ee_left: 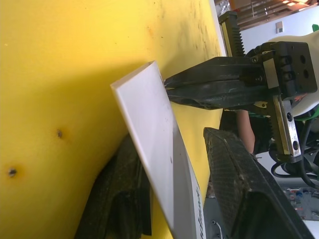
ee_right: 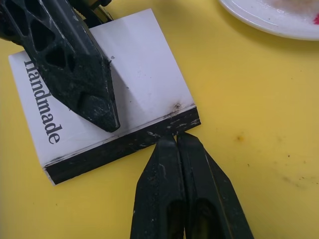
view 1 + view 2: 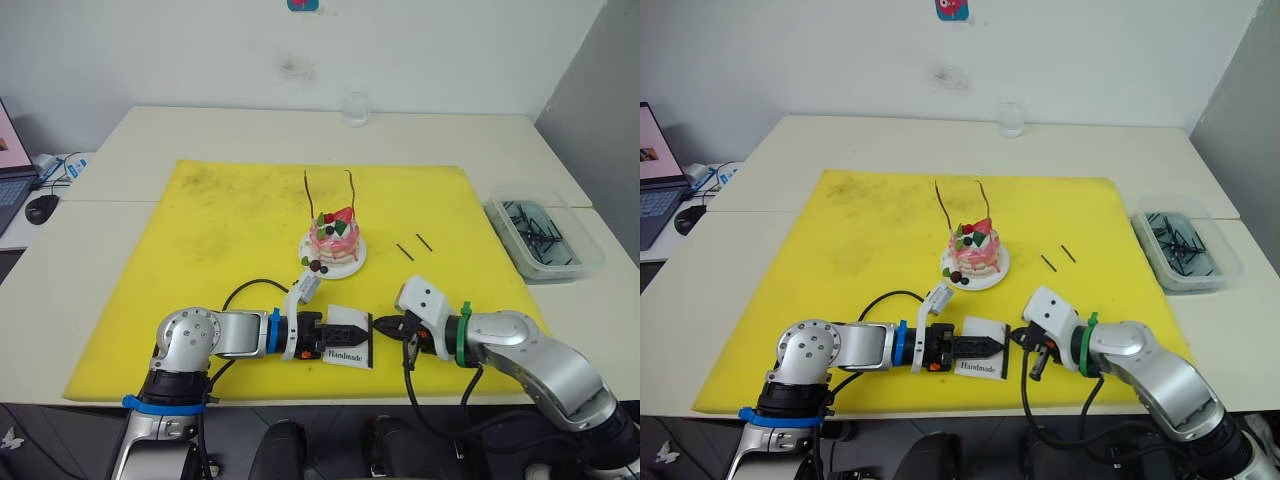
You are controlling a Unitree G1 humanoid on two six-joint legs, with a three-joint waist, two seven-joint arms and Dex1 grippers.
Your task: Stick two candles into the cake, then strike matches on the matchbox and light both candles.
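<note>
My left gripper (image 3: 345, 331) is part open around the matchbox (image 3: 349, 340), one finger over its printed top and one under it, near the front edge of the yellow mat (image 3: 200, 260) with the black striking strip (image 2: 124, 145) facing my right gripper (image 3: 386, 325). The right fingers are pressed together with their tips touching the strip. I cannot make out a match between them; if one is there, it is too thin to see.

The cake (image 3: 334, 238) sits on its white plate (image 3: 309, 243) just beyond the matchbox, and both candles (image 3: 308, 195) already stand in it, thin and wavy, rising behind the strawberry. Neither shows a flame. Two loose matches (image 3: 404, 252) lie on the mat to the right of the plate, apart from it. A clear bin (image 3: 543, 238) further right holds more dark sticks.

I judge the matchbox light and hollow, easy to crush or tilt, so holding its flat faces away from the strip seems right. It already sits tilted in the left wrist view. A match should be stiff but brittle and is best pinched near its plain end. The candles look slender and likely to bend or tip, so any flame should come in without nudging them.
</note>
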